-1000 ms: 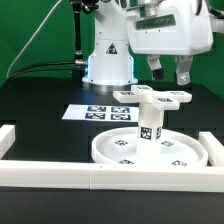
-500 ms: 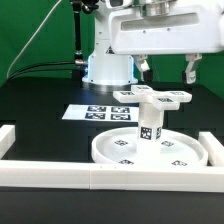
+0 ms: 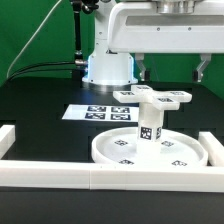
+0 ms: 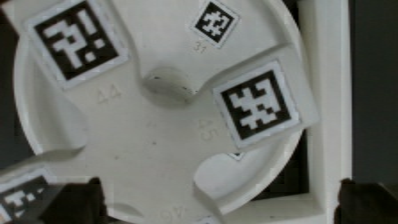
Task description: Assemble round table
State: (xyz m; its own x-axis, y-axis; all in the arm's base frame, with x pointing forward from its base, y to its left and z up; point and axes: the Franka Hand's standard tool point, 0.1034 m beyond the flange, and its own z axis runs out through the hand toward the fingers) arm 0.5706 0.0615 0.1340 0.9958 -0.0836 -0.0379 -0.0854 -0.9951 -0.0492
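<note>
The round disc (image 3: 108,151) lies flat on the black table just behind the front rail. The short post (image 3: 148,126) stands upright on its middle. The cross-shaped foot (image 3: 150,96) sits on top of the post. My gripper (image 3: 171,68) hangs above and just behind the foot, open wide and empty, with one finger on each side and touching nothing. In the wrist view the foot (image 4: 143,140), with its tags and centre knob, fills the picture. The gripper (image 4: 217,205) shows only as two dark fingertips (image 4: 71,200) far apart at the picture's edge.
The marker board (image 3: 92,112) lies behind the disc toward the exterior view's left. White border rails run along the front (image 3: 90,174), the left (image 3: 8,138) and the right (image 3: 216,146). The robot base (image 3: 107,62) stands at the back.
The hand has turned square to the exterior camera. Its fingers still stand wide apart above the foot. The disc, post and foot have not moved.
</note>
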